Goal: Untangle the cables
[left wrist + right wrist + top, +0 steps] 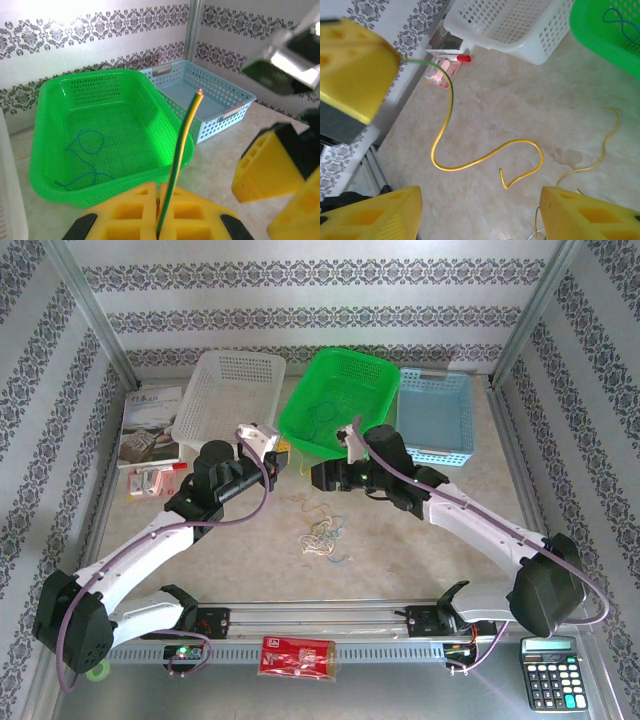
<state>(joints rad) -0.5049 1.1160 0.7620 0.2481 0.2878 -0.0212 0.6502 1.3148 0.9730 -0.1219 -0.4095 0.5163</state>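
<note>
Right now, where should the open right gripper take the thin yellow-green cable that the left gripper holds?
Probably the gently curved run of the thin yellow-green cable hanging in the air below the left gripper, from the side, jaws across the strand. The right gripper is open near it; the left gripper pins one end, so that run is slack.

**A:** Where do the cables lie?

**B:** A small tangle of thin whitish, yellow and blue loops rests on the pale surface.

**A:** Are any apart from it?

**B:** A yellow-green strand is pinched in the left tool, its short end pointing upward and its long tail hanging in a curve above the surface. A thin blue cable lies looped inside the green basket.
</note>
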